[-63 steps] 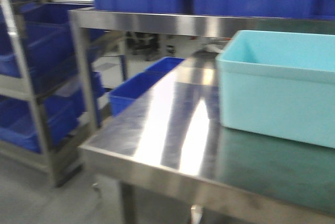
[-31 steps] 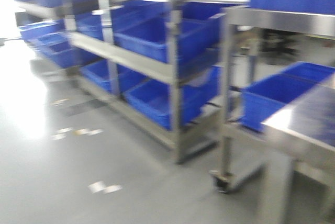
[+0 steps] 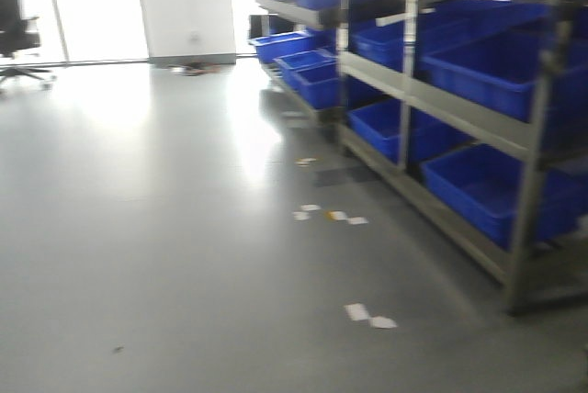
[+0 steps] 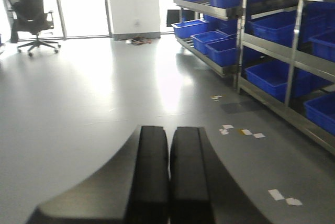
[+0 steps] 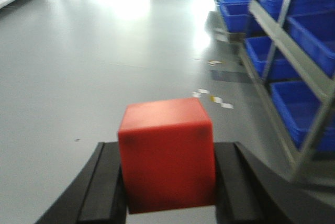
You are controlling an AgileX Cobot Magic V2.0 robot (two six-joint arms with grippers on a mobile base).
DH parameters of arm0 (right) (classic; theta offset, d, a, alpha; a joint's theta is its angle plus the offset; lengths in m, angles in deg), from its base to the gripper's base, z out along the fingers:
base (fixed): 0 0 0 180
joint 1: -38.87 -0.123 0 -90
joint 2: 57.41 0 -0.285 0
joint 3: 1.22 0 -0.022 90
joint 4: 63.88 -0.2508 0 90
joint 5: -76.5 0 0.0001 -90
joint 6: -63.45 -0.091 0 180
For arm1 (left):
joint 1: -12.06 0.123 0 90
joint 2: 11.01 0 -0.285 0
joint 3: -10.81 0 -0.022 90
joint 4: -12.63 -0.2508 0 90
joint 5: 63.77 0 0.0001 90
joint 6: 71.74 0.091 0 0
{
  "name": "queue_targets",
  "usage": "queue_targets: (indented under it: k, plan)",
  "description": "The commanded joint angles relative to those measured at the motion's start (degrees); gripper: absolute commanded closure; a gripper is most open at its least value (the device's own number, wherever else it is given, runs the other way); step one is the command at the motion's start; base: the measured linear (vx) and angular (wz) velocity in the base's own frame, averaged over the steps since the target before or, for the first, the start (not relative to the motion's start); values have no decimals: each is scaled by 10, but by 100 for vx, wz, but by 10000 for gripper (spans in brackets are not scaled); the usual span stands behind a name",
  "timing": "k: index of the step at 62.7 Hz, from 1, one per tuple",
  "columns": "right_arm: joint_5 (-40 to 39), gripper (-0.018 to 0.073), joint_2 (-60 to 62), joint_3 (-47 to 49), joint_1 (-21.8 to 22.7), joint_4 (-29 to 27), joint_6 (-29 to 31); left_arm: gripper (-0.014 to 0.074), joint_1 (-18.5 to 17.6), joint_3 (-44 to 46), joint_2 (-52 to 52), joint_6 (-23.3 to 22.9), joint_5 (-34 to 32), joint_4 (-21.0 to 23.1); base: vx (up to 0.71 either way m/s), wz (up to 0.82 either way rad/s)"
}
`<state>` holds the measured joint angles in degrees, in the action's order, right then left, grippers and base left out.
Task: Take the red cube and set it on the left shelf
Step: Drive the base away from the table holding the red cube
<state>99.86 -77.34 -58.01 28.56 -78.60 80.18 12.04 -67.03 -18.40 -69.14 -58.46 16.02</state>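
Note:
The red cube (image 5: 167, 153) sits clamped between the two black fingers of my right gripper (image 5: 168, 148), held above the grey floor. My left gripper (image 4: 169, 130) is shut and empty, its fingers pressed together over the floor. The left shelf (image 3: 464, 113), a stainless-steel rack lined with dark-blue crates (image 3: 478, 182), runs along the right side of the front view. It also shows at the right in the left wrist view (image 4: 293, 56) and in the right wrist view (image 5: 293, 46). Neither gripper shows in the front view.
Grey floor (image 3: 165, 228) spreads to the left, with white paper scraps (image 3: 367, 315) on it near the rack. A white pillar (image 3: 179, 3) and bright windows stand at the back. An office chair (image 4: 31, 14) stands at the far left.
The front view has swung left: the steel table and teal tub have left the view, and the rack of blue crates has slid from the left to the right side.

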Motion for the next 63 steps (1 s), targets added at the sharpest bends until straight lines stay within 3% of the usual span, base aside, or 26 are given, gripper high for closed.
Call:
queue_targets:
  k: [1,36,63]
  plan:
    - [-51,536,-5,15,4,-3,0,506,0,-14,7,-3,-46,4,-3,89]
    - [-51,536,-5,15,4,-3,0,506,0,-14,7,-3,-46,4,13,62]
    - [-51,536,-5,15,4,-3,0,506,0,-14,7,-3,-46,4,40,20]
